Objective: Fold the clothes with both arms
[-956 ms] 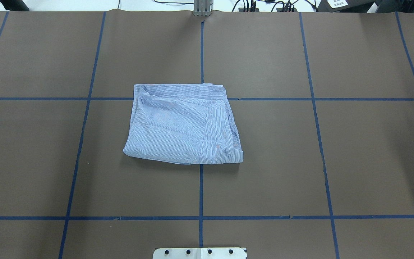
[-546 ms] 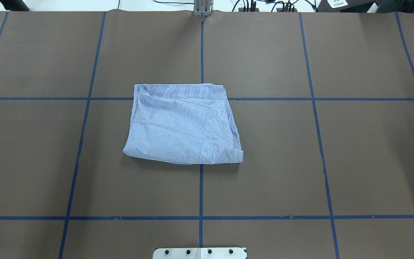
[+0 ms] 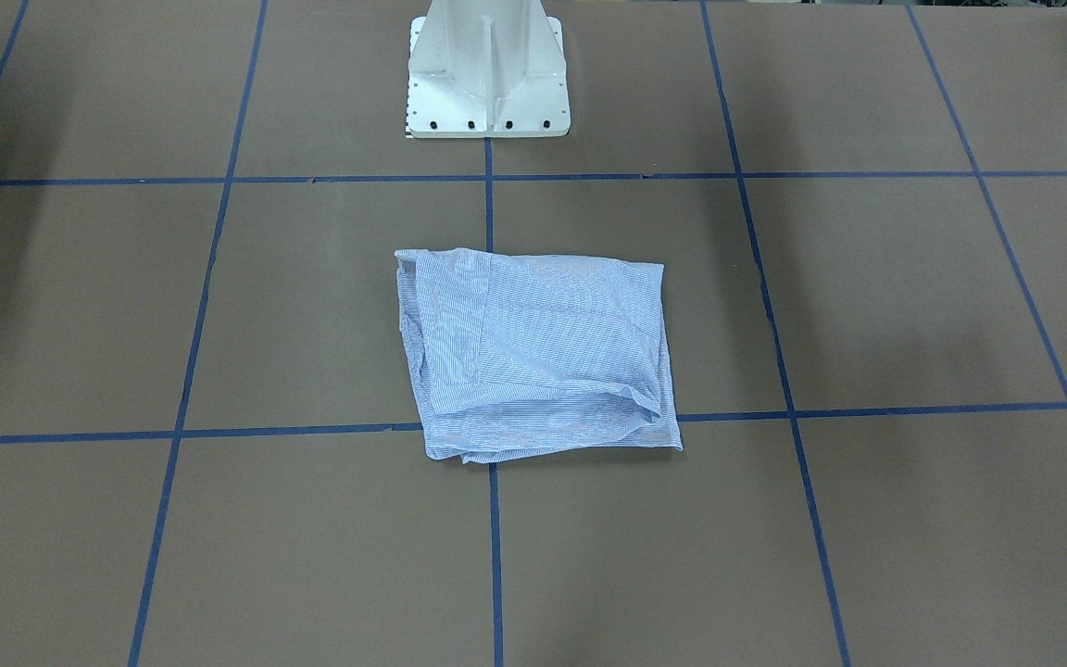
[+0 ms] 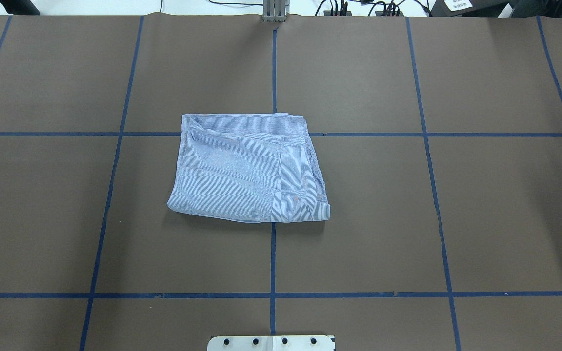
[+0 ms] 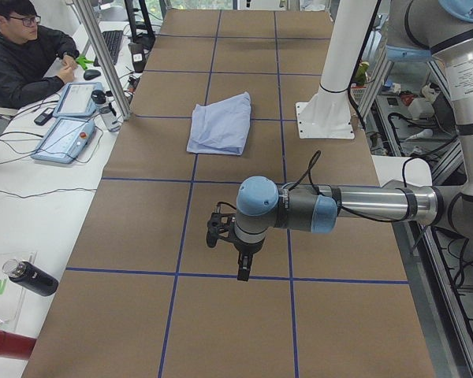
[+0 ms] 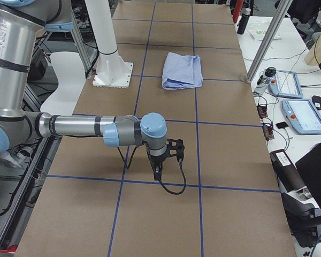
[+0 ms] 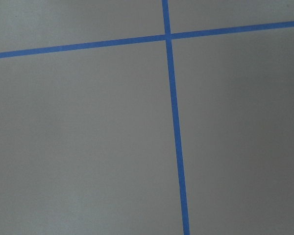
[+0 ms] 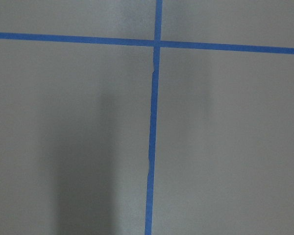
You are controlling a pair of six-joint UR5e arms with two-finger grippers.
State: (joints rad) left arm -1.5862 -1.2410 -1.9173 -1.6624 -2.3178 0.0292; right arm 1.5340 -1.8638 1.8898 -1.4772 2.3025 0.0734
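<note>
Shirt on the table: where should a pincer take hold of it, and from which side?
Probably the shirt at its near right corner, coming from the robot's right, low over the table. There the stacked edges end together and sit slightly raised, whereas the middle lies flat.

You get even, diffuse light from above on the matte brown surface (image 4: pixel 359 243). In the overhead view the shirt (image 4: pixel 247 165) throws only a thin, soft shadow along its near edge. In the front-facing view, broad faint shadows lie toward both sides. Your right wrist view shows a blurred dark band left of centre, and both wrist views look soft and slightly grainy.
</note>
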